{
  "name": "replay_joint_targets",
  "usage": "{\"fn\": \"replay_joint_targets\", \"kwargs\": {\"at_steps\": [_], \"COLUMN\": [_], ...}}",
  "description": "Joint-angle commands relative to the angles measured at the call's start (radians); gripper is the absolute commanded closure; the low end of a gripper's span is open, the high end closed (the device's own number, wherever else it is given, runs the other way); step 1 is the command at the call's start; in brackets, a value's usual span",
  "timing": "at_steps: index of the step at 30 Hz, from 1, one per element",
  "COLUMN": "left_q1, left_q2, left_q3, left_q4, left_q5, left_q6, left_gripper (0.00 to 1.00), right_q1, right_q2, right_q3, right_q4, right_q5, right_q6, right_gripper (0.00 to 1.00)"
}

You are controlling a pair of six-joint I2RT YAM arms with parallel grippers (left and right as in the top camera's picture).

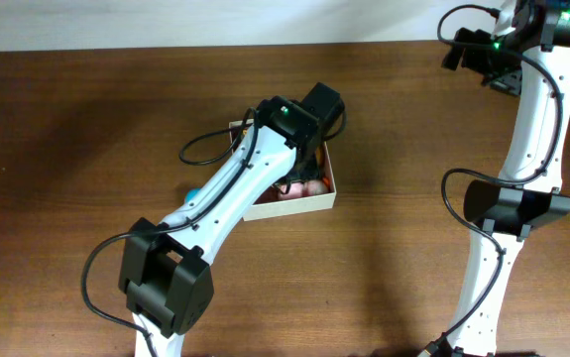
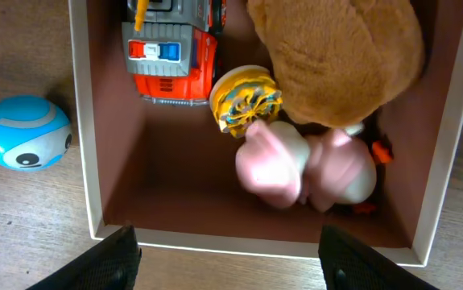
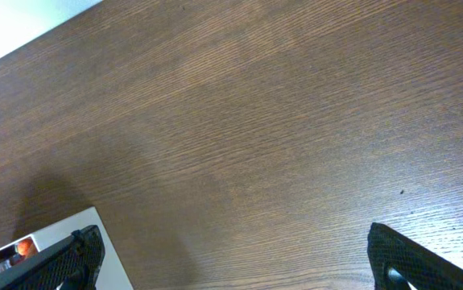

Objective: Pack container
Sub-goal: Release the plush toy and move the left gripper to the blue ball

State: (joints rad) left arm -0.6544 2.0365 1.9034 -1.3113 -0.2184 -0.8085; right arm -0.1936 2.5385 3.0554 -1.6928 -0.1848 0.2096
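Container (image 1: pixel 296 206): near the middle of the bench (image 1: pixel 66 149), flat, open top up, directly beneath the left wrist.
Inside: toy fire truck (image 2: pixel 171 52) against the far-left wall; round yellow toy (image 2: pixel 245 98) touching its front; pink soft toy (image 2: pixel 303 165) just below the yellow one; brown plush (image 2: pixel 340 52) filling the far-right corner and overlapping the pink toy.
Blue ball (image 2: pixel 23 133): outside, on the bench just beside the left wall, not touching it.
Left pincer (image 2: pixel 227 242): apart, nothing between the fingers, hanging over the container's near wall.
Right pincer (image 3: pixel 235 242): apart and empty, over bare bench, well apart from the container.
Stage, as a judgement: mostly packed, blue ball probably the one piece left outside.
Risk, rolling: round ball on smooth wood, likely to skid or roll off if nudged by one finger before both sides close.
Risk, wall strike: ball close to the white wall, so a finger coming down between them could catch the rim and shove or tip the shallow container.
Risk, overflow: brown plush bulky and seemingly high, free floor only at the near-left; ball dropped elsewhere could bounce off the plush and back out.
Risk, snag: arm low over the contents, soft toys liable to be dragged on a sideways move.
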Motion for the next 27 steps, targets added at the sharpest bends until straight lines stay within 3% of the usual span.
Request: {"fn": "replay_joint_targets", "kwargs": {"at_steps": [1,5,13,27], "left_q1": [0.004,0.027,0.166,0.352], "left_q2": [0.001,-0.013,-0.155,-0.189], "left_q3": [0.009,0.037,0.091,-0.022], "left_q4": [-0.002,-0.047,-0.278,-0.169], "left_q5": [-0.015,-0.019,-0.092,0.075], "left_q6": [-0.006,-0.005,0.015,0.216], "left_gripper": [0.27,0.27,0.28,0.28], "right_q1": [0.003,0.003,0.003,0.003], "right_q2": [-0.037,-0.037,-0.037,-0.037], "right_q3": [-0.005,-0.005,-0.005,-0.005], "right_q4": [-0.006,-0.006,-0.006,-0.006], "right_q5": [-0.006,-0.006,-0.006,-0.006], "right_q6": [0.006,0.006,0.006,0.006], "right_gripper": [0.01,0.01,0.01,0.01]}}
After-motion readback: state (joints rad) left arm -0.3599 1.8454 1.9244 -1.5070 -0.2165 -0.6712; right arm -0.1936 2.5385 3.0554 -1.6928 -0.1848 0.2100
